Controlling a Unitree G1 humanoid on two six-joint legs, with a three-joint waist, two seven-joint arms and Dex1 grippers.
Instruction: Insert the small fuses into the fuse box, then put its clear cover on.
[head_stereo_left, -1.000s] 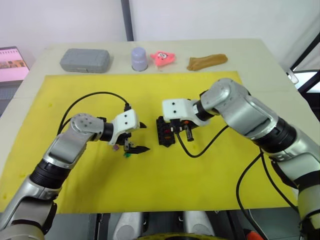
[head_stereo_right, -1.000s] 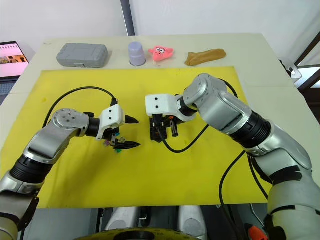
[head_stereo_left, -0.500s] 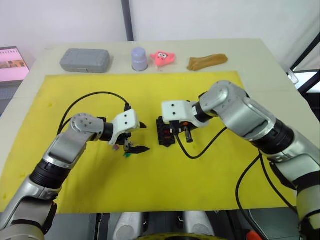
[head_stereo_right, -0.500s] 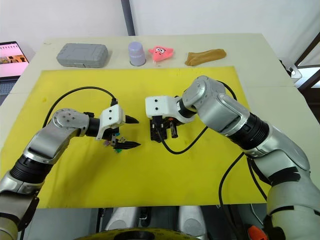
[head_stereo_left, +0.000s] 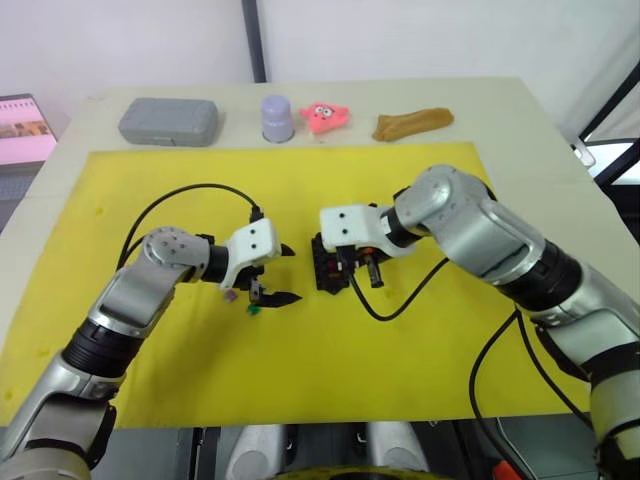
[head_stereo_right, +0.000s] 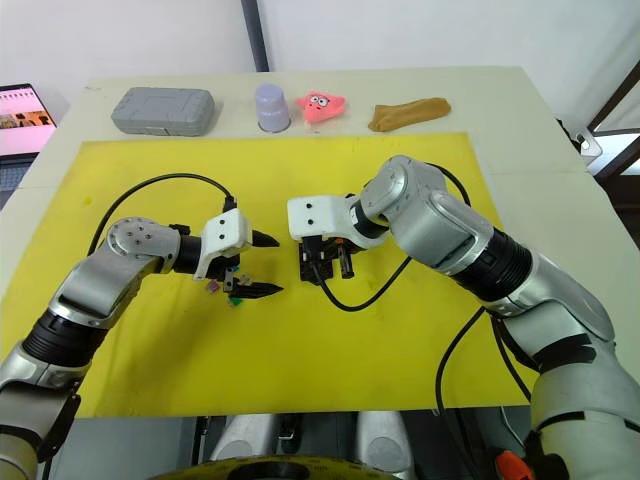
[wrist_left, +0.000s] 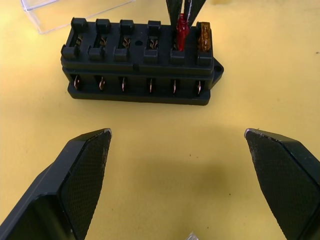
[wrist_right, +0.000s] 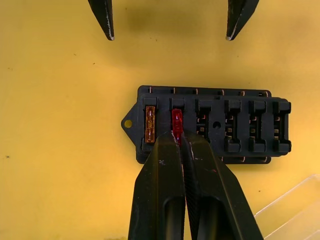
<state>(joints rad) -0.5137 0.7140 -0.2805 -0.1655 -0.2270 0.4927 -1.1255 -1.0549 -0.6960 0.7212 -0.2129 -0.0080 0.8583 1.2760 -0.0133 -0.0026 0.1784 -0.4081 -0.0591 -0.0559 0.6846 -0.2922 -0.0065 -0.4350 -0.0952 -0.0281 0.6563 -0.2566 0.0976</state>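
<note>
Right wrist view puts the fuse box (wrist_right: 212, 126) at centre frame on the yellow mat (wrist_right: 60, 100), with a tan fuse (wrist_right: 150, 124) seated in its end slot and a red fuse (wrist_right: 177, 120) in the next. The right gripper (wrist_right: 179, 139) is pinched onto that red fuse, which looks not yet fully down. To seat it well, I'd push straight along the slot (no sideways lean, or the blades may bind) and let go only once it sits level with the tan one. The left gripper (head_stereo_left: 277, 273) is spread wide beside loose fuses (head_stereo_left: 253, 305), left of centre. The clear cover (wrist_left: 60, 12) lies just right of the box, by its far end.
</note>
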